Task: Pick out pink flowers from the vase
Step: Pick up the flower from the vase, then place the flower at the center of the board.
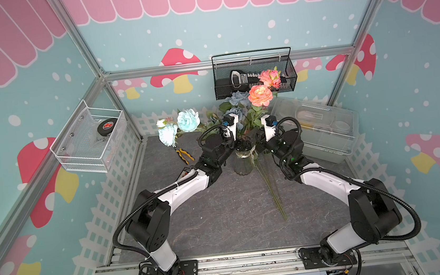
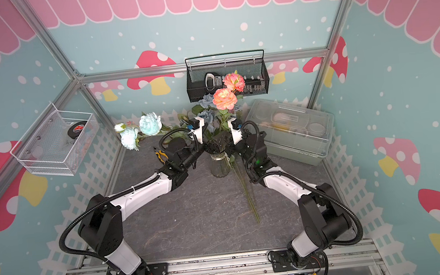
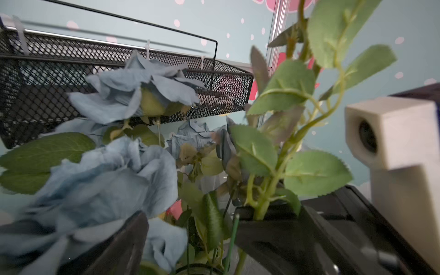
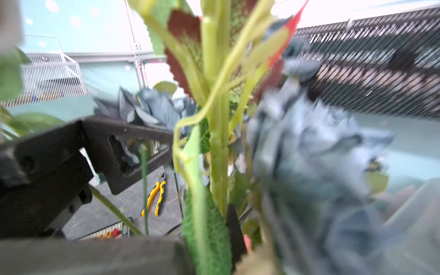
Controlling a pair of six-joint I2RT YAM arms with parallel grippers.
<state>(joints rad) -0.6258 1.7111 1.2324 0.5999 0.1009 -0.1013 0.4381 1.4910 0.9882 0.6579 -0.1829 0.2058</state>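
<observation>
— Dark grey stone-patterned tabletop (image 1: pixel 220 212) inside teal mushroom-print walls (image 1: pixel 149 40). Located the task items?
— Found the small clear ribbed glass vase (image 1: pixel 243 163) upright, directly below both grippers. Found the coral-pink ruffled flowers (image 1: pixel 260 95) on a leafy green stem (image 4: pixel 219 154) rising above the right gripper (image 4: pixel 209 238).
— Grip status?
— Recorded right gripper clenched on that stem. Recorded left gripper (image 4: pixel 170 145) released, jaws spread, just beside the right one, pressed among dusty grey-blue fabric roses (image 3: pixel 107 181).
— Stem end inside the vase?
— Cannot tell; hidden behind both grippers. Noted bare thin green stems (image 1: pixel 270 191) flat on the tabletop, from the right gripper toward the arm bases.
— Elsewhere?
— Logged pale aqua-white blooms (image 1: pixel 188 120) out past the left gripper's outer side.
</observation>
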